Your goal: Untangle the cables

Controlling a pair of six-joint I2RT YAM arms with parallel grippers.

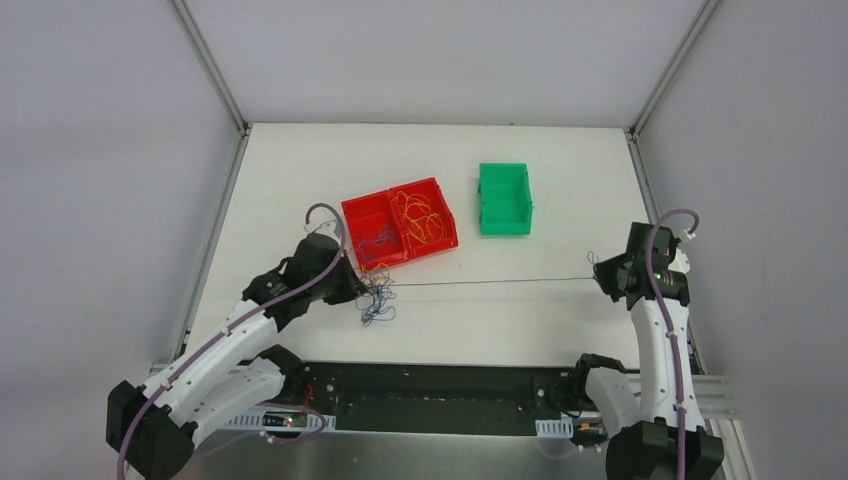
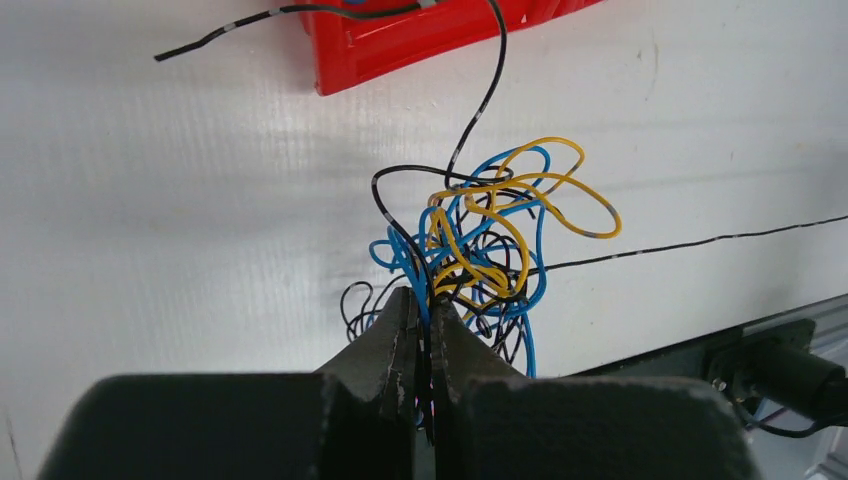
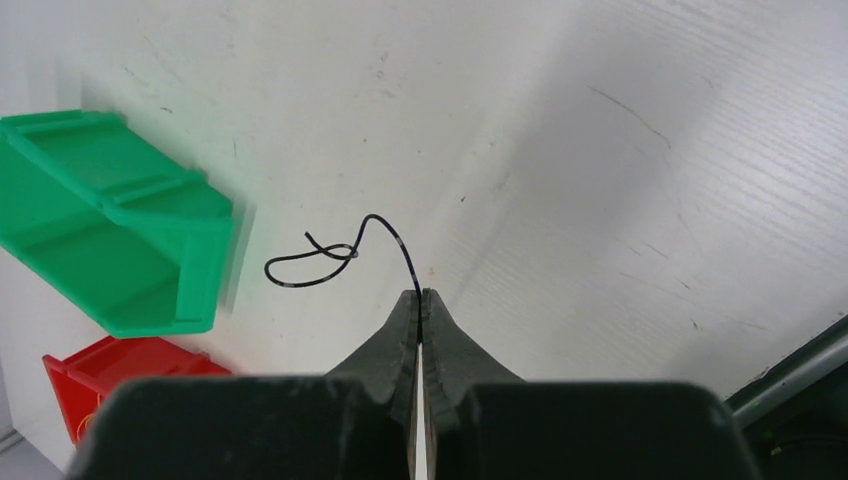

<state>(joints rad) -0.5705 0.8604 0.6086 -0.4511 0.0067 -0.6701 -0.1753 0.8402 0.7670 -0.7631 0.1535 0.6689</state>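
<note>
The left end effector (image 1: 352,285) is clamped on the tangle of cables (image 1: 378,300), just in front of the red bin (image 1: 352,215). One black cable (image 1: 480,281) runs taut — nearly straight — to the right end effector (image 1: 606,274), pinched shut on its far end. Probably best: hold the tangle firm and draw rightward slowly, so no knot tightens. White desk (image 1: 500,330), green bin (image 1: 482,205) behind, pale walls (image 1: 100,150) all around.

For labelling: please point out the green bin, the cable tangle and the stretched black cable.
green bin (image 1: 505,195): top view, its floor.
cable tangle (image 2: 470,250): left wrist view, its middle.
stretched black cable (image 1: 480,282): top view, mid-span.
</note>
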